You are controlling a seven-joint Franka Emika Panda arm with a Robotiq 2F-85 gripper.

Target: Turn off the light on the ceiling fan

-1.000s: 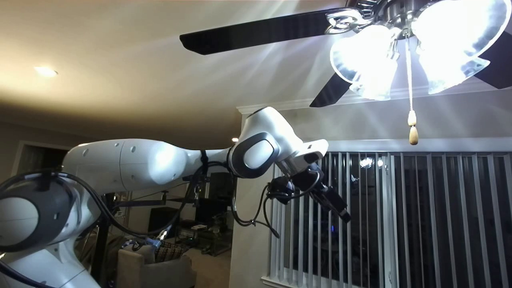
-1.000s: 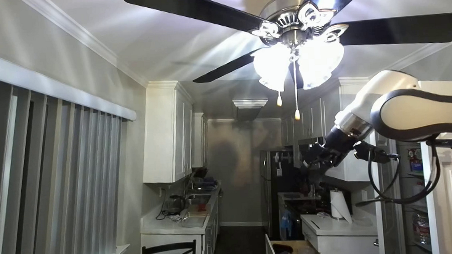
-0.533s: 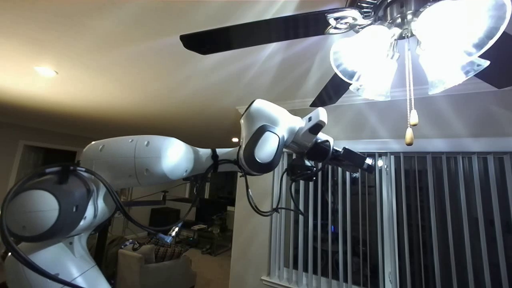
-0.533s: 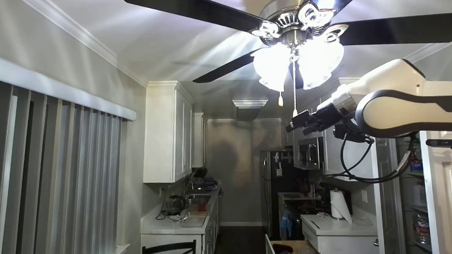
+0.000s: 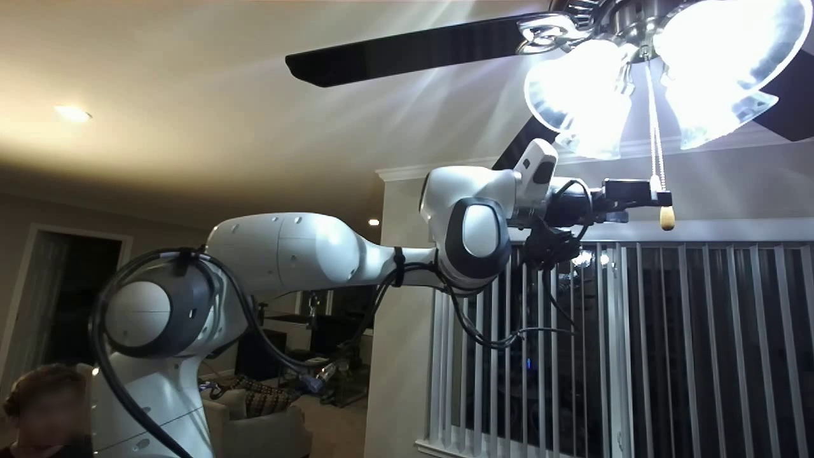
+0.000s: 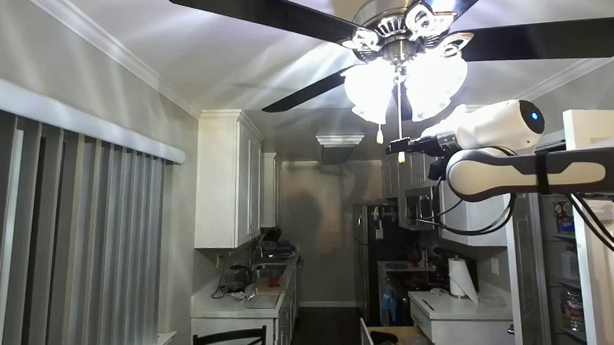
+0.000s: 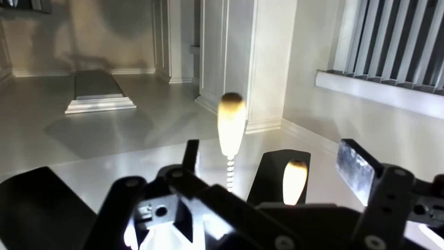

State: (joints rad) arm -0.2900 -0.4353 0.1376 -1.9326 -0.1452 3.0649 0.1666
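The light (image 6: pixel 435 84), a cluster of glowing glass shades, hangs lit under the ceiling fan (image 6: pixel 393 8); both also show as light (image 5: pixel 585 95) and dark fan blade (image 5: pixel 413 54). Two beaded pull chains end in small knobs: a lower knob (image 5: pixel 667 218), also (image 6: pixel 401 158), and a higher knob (image 6: pixel 379 137). My gripper (image 5: pixel 645 194) is level at the lower knob's chain, just above that knob. In the upside-down wrist view the gripper (image 7: pixel 273 163) is open. A nearer knob (image 7: pixel 231 125) and a farther knob (image 7: pixel 295 182) show between its spread fingers; contact is unclear.
Fan blades and glass shades hang close above the gripper. Vertical blinds (image 5: pixel 610 350) cover a window behind. Kitchen cabinets (image 6: pixel 224 181) and an open door (image 6: pixel 597 180) stand around. A person's head (image 5: pixel 48 407) shows at the lower left.
My arm has reached forward and up, and the gripper has tilted from pointing down to level, arriving at the chains. The chains have swayed slightly. A person's head has appeared.
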